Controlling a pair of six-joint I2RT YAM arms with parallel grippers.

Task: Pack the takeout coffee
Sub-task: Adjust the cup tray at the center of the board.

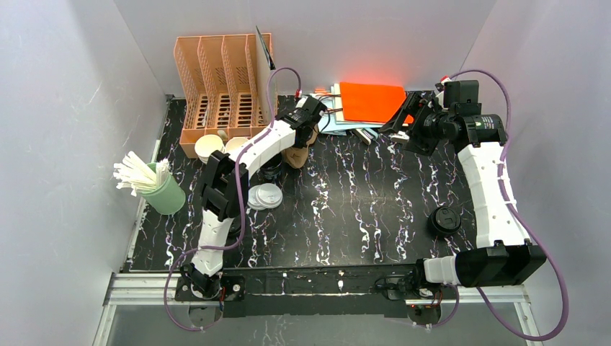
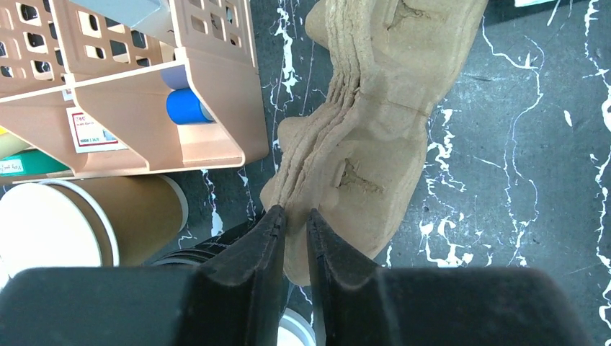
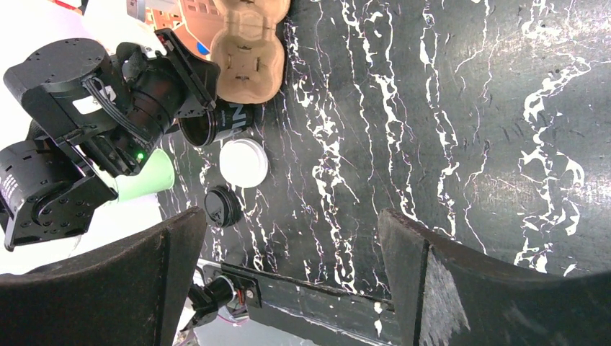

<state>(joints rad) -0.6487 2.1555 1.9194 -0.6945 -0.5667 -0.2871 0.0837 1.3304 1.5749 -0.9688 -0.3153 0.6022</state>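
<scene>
Two brown kraft takeout coffee cups (image 1: pixel 209 147) (image 1: pixel 234 145) stand open in front of the orange organizer, with no lid on either. In the left wrist view one cup (image 2: pixel 137 213) shows at lower left, white inside. My left gripper (image 2: pixel 295 211) (image 1: pixel 299 143) is shut on the near edge of a stack of brown pulp cup carriers (image 2: pixel 382 144) (image 1: pixel 294 157), just right of the cups. My right gripper (image 3: pixel 292 216) (image 1: pixel 400 119) hangs open and empty above the table's back right.
The orange organizer (image 1: pixel 223 79) stands at the back left. A black cup (image 1: pixel 272 169) (image 3: pixel 216 122) sits beside the carriers. White lids (image 1: pixel 265 196) (image 3: pixel 243 162) lie in front of it. A black lid (image 1: pixel 444 220) lies at the right, and a green cup of straws (image 1: pixel 164 193) at the left.
</scene>
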